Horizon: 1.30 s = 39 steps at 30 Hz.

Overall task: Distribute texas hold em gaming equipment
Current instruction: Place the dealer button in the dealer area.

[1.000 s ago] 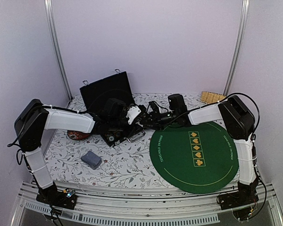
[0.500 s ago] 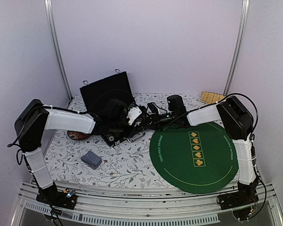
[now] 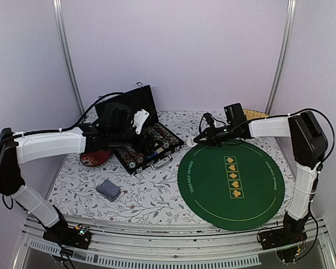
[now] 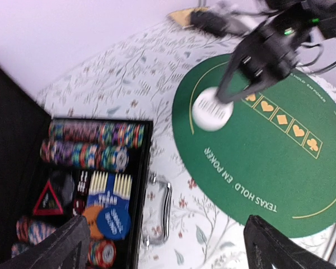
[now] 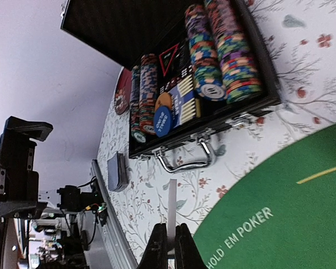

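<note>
A white button disc (image 4: pixel 213 109) is pinched at its rim by my right gripper (image 4: pixel 223 96), which hangs over the far left edge of the green poker mat (image 3: pixel 232 179). In the right wrist view the white button disc (image 5: pixel 172 196) shows edge-on between the shut fingers. My left gripper (image 3: pixel 139 120) is wide open and empty above the black case (image 3: pixel 135 106). Its fingers (image 4: pixel 61 246) frame the case handle. The case holds rows of striped poker chips (image 4: pixel 95 143), a blue button disc (image 4: pixel 113 220) and an orange one (image 4: pixel 91 216). A grey-blue card deck (image 3: pixel 108 189) lies on the cloth in front.
A dark-red dish (image 3: pixel 92 158) sits left of the case, under the left arm. A woven item (image 3: pixel 252 115) lies at the back right by the wall. The case lid stands upright behind the chip rows. The flowered cloth (image 3: pixel 151 196) runs between the deck and the mat.
The two grippers met over the case, then parted. The left one opened and drew back left. The right one closed on the white disc and carried it right, to the mat's edge.
</note>
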Motion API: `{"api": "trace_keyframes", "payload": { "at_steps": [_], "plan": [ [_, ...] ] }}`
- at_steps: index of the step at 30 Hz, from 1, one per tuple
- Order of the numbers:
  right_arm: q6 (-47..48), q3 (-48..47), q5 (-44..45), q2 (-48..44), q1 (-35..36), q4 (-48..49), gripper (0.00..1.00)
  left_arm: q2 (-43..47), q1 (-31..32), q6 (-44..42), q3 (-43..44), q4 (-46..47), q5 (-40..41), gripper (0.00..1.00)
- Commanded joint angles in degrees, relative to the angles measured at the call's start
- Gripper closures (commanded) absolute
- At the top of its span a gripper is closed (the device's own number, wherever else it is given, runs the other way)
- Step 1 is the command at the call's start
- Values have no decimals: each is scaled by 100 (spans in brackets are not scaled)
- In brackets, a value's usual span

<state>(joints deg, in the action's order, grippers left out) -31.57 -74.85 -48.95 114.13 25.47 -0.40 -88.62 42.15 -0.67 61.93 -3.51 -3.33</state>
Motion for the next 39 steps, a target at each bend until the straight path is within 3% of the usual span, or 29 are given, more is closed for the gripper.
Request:
{"api": "trace_keyframes", "payload": {
  "at_steps": [1, 7, 16, 21, 32, 36, 39],
  "plan": [
    [1124, 319, 556, -653, -459, -1515, 98, 222, -385, 1024, 96, -1410, 67, 2],
    [1637, 899, 1047, -1251, -1189, -2444, 98, 754, -1029, 1507, -111, -2049, 38, 2],
    [1075, 2496, 1379, -2411, -2956, -2163, 98, 1411, -1665, 1863, -738, -1423, 146, 2],
    [517, 3296, 1116, -2772, -4023, -1569, 98, 1545, -1972, 1921, -935, -1280, 133, 2],
    [241, 3634, 1783, -2859, -4530, -1530, 96, 1776, -2201, 1939, -1102, -1196, -87, 2],
    [261, 3653, 1749, -2706, -4545, -1549, 90, 1765, -2269, 1965, -1113, -1165, -151, 2],
    [256, 3649, 1774, -2682, -4548, -1565, 80, 1760, -2296, 1961, -1121, -1161, -169, 2]
  ]
}}
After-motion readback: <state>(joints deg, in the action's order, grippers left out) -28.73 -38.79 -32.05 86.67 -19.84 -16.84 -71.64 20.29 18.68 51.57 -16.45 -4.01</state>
